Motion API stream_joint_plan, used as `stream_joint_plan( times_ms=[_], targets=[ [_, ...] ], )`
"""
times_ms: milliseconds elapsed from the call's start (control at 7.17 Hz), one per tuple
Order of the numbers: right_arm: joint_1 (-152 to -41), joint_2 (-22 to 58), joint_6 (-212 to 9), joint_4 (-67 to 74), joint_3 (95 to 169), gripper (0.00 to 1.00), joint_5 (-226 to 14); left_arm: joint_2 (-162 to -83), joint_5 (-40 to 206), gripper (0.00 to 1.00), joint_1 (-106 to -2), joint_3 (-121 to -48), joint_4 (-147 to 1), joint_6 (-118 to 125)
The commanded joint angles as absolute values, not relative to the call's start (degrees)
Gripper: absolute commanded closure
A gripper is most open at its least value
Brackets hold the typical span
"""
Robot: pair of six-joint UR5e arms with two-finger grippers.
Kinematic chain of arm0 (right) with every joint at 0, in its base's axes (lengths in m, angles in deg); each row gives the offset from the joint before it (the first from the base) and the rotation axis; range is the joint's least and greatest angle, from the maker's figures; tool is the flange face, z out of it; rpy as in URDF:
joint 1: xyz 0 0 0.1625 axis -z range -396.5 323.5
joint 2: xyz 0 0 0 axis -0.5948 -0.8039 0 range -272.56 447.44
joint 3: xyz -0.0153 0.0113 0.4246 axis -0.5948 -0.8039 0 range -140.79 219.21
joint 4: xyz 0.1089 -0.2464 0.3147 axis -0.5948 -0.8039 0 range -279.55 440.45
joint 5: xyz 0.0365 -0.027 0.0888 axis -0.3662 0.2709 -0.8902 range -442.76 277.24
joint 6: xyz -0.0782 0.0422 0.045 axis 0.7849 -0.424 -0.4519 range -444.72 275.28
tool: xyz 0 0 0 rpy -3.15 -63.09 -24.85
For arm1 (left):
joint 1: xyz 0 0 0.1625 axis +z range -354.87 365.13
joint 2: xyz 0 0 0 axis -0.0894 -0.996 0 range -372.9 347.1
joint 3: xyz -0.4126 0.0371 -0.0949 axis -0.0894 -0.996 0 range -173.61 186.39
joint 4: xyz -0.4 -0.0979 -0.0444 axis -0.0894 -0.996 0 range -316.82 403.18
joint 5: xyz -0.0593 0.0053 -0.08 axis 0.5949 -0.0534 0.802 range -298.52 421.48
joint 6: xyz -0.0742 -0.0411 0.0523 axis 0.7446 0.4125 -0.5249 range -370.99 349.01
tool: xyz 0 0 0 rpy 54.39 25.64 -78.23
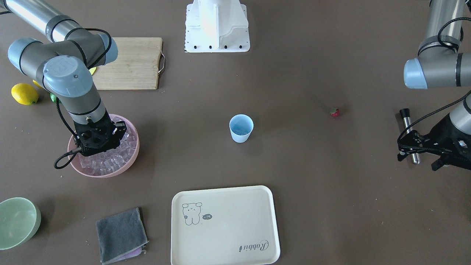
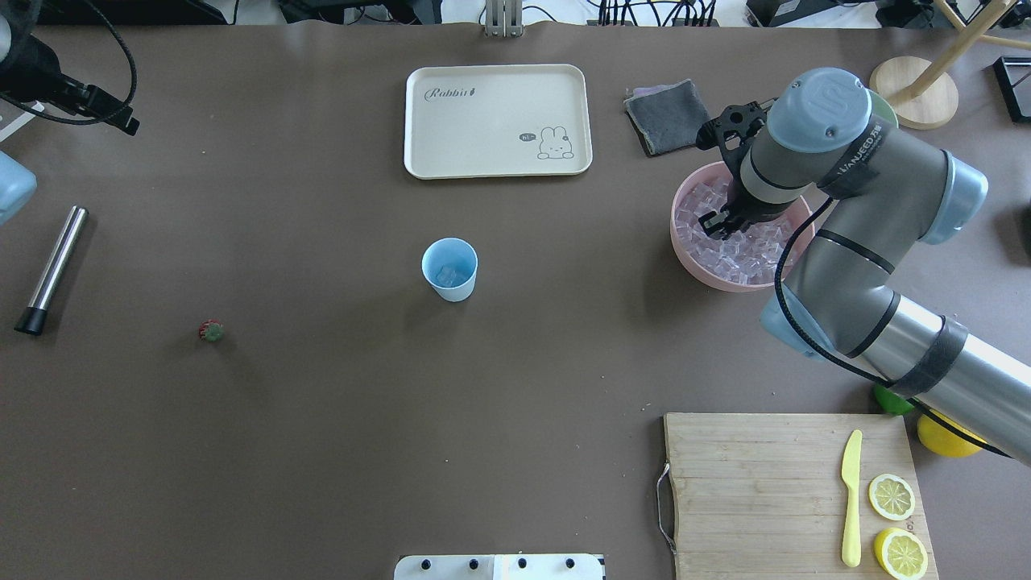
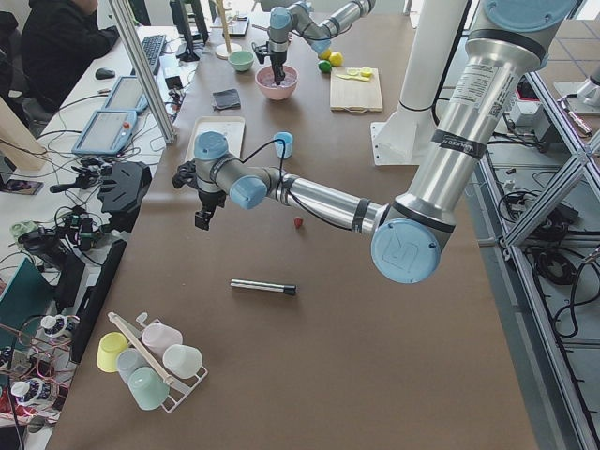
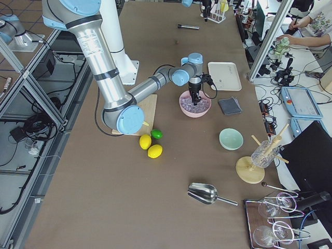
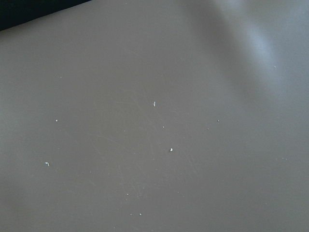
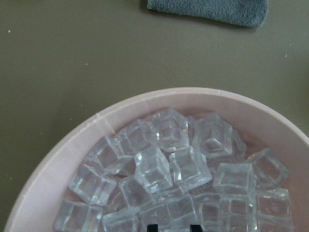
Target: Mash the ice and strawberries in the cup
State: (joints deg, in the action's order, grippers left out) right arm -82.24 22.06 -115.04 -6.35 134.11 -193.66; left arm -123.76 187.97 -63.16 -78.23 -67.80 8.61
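The light blue cup (image 1: 241, 128) stands upright at mid-table, also in the overhead view (image 2: 449, 270), with something clear at its bottom. The strawberry (image 1: 334, 112) lies alone on the table, toward my left arm's side (image 2: 212, 331). The ice (image 6: 174, 164) fills a pink bowl (image 1: 110, 173). My right gripper (image 2: 719, 223) reaches down into the bowl; its fingertips (image 6: 152, 226) stand a cube's width apart, seemingly shut on an ice cube. My left gripper (image 1: 419, 160) hovers over bare table, looks open and holds nothing.
A steel muddler (image 1: 408, 132) lies near my left gripper. A cream tray (image 1: 224, 228), grey cloth (image 1: 121, 235) and pale green bowl (image 1: 16, 221) sit on the far side. A cutting board (image 1: 128, 66) and a lemon (image 1: 24, 94) lie behind the pink bowl.
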Motion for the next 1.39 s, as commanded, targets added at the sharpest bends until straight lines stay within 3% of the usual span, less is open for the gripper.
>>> stream_joint_plan(
  times_ms=[0,279,697,837,976,1115,1255],
  targets=[
    [-82.20,21.96,-115.04,-6.39,134.13,0.64,-193.59,-123.64,187.87,0.02,-63.07,-78.16,-67.82,8.61],
    [-82.11,21.87,-115.04,-6.39,134.05,0.41,-193.59,-123.55,187.87,0.02,-63.07,-77.64,-68.08,8.61],
    [-81.59,21.87,-115.13,-6.30,133.78,0.38,-193.51,-123.73,187.78,0.02,-62.98,-73.77,-73.26,8.70],
    [-81.59,21.87,-115.13,-6.30,133.69,0.40,-193.51,-123.73,187.78,0.02,-62.98,-73.76,-73.45,8.70],
    [-81.50,21.87,-115.13,-6.30,133.61,0.49,-193.51,-123.73,187.78,0.02,-62.98,-73.76,-73.45,8.70],
    [-81.50,21.96,-115.13,-6.30,133.78,0.65,-193.51,-123.73,187.78,0.02,-62.98,-73.76,-73.36,8.70],
    [-81.50,22.05,-115.30,-6.30,133.78,0.70,-193.51,-123.73,187.78,0.02,-62.98,-73.76,-73.45,8.61]
  ],
)
